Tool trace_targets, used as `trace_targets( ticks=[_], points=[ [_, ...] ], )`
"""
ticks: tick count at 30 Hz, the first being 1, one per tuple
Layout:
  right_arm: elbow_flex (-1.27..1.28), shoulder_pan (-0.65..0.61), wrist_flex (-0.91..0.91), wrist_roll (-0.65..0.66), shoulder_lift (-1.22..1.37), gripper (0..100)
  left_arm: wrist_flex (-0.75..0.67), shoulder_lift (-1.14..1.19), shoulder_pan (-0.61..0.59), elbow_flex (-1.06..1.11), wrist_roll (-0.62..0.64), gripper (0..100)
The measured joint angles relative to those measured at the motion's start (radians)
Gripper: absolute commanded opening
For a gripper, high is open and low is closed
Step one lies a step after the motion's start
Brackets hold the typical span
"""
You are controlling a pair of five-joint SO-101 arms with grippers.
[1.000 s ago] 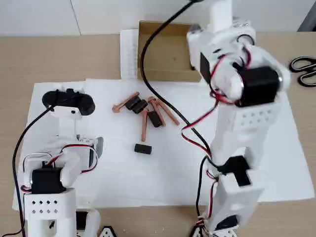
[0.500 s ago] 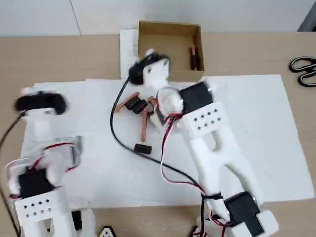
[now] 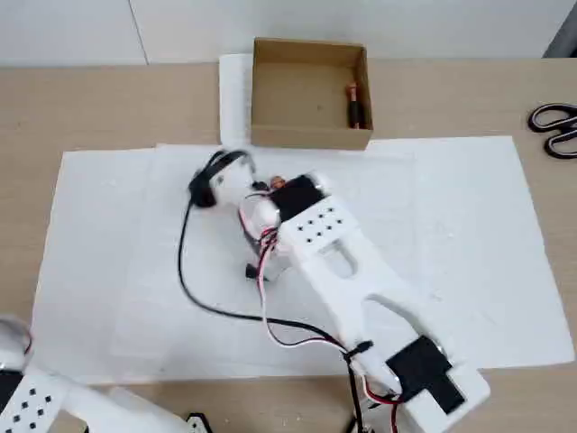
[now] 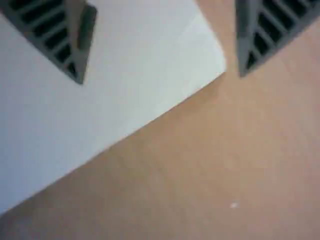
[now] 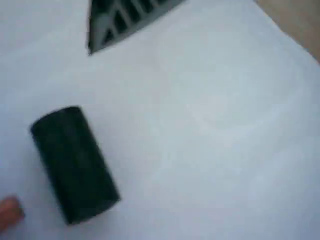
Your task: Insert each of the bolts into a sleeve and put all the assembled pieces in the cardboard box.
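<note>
My right gripper (image 3: 233, 185) hangs low over the pile of bolts and sleeves in the middle of the white sheet (image 3: 451, 225), and its arm covers most of the pile. In the right wrist view a black sleeve (image 5: 75, 165) lies on the sheet below one finger (image 5: 125, 22), with a copper bolt tip (image 5: 9, 212) beside it; the jaws stand open and hold nothing. Another black sleeve (image 3: 252, 271) peeks out beside the arm. One assembled piece (image 3: 354, 104) lies in the cardboard box (image 3: 306, 135). My left gripper (image 4: 160, 50) is open over the sheet's corner.
Scissors (image 3: 554, 126) lie on the bare wood at the far right. The left arm (image 3: 27, 397) sits at the table's near left corner. A cable (image 3: 194, 289) loops over the sheet left of the right arm.
The right arm swung from above the box down to the pile in the middle of the sheet. The left arm drew back toward the near left corner.
</note>
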Motion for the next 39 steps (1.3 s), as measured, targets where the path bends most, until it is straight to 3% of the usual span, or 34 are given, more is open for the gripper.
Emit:
trace_targets(
  ticks=[5, 11, 20, 33, 39],
  points=[
    [0.000, -0.077, 0.008, 0.167, 0.009, 23.4, 0.000, 0.000, -0.087, 0.061, 0.000, 19],
    [0.000, -0.087, -0.015, 0.256, 0.061, 23.2, 0.000, 0.000, -0.095, 0.069, -0.003, 19],
    [0.000, -0.087, -0.124, 0.292, 0.224, 23.1, 0.000, 0.000, -0.095, 0.069, -0.003, 19],
    [-0.002, -0.087, -0.144, 0.292, 0.339, 22.9, 0.000, 0.000, -0.095, 0.074, -0.003, 19],
    [-0.012, -0.071, -0.153, 0.292, 0.350, 7.2, 0.000, 0.000, -0.095, 0.074, -0.003, 19]
  ],
)
